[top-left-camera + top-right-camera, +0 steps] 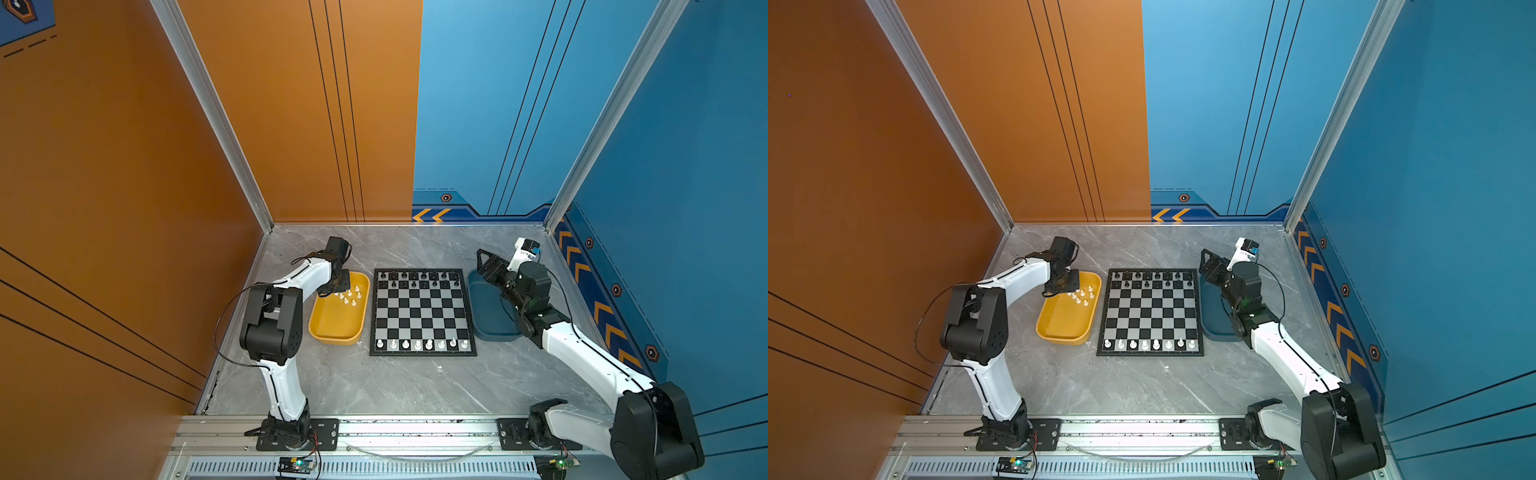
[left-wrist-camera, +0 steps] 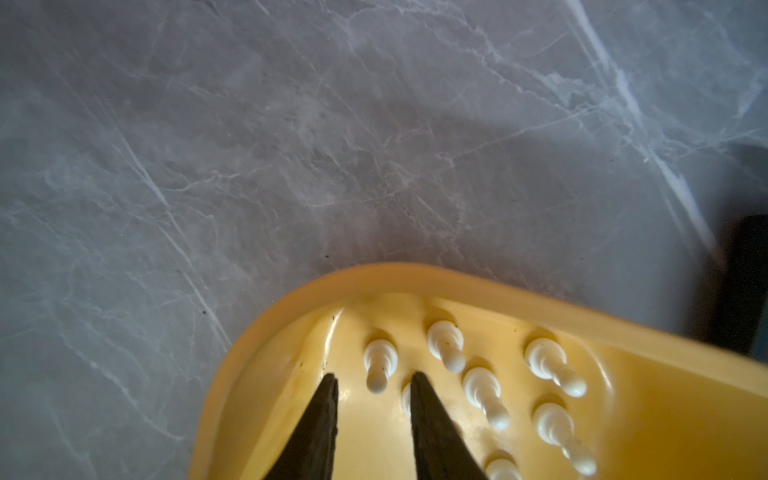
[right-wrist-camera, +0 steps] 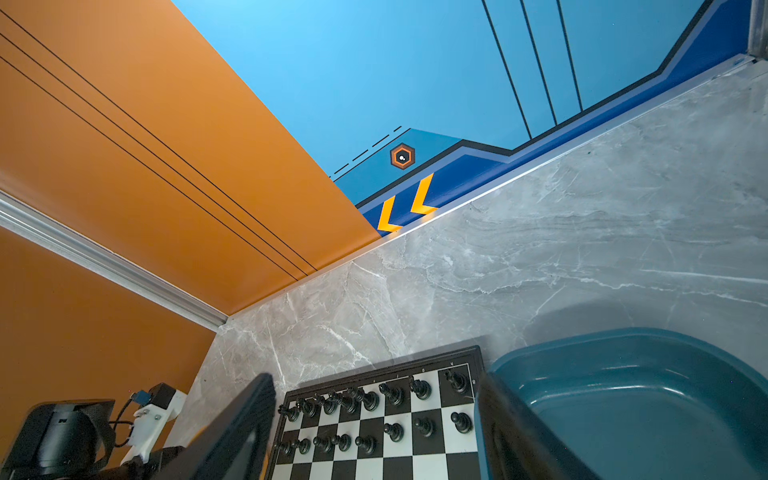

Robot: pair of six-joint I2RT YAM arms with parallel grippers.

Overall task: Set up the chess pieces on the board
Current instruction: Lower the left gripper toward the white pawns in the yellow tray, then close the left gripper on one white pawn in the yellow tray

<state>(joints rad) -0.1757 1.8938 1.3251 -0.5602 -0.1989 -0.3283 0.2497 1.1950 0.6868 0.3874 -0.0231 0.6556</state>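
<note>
Right now the board (image 1: 422, 311) lies flat in the middle of the grey table (image 1: 395, 382), with a yellow tray (image 1: 332, 328) just beside it on the left and a dark blue tray (image 1: 494, 328) just beside it on the right. Both top views show black chess pieces (image 1: 424, 280) filling the two rows at the far side of the board. A row of eight white chess pieces (image 1: 422, 344) stands along the near edge.

More small white pawns (image 1: 349, 296) sit in a bunch in the far end of the yellow tray, on the side close to the board. The left gripper (image 2: 374, 376) is down inside that tray, right at the bunch. Its two dark fingers (image 2: 324, 415) are a little way apart. The round head of one white pawn (image 2: 378, 365) pokes into the gap between the tips, but neither finger seems to touch it, so nothing is held. Another pawn peeks out from behind one finger.

The right gripper (image 3: 374, 380) is up in the air over the far end of the dark blue tray, near the far right corner of the board. Its fingers are spread wide apart and it holds nothing
</note>
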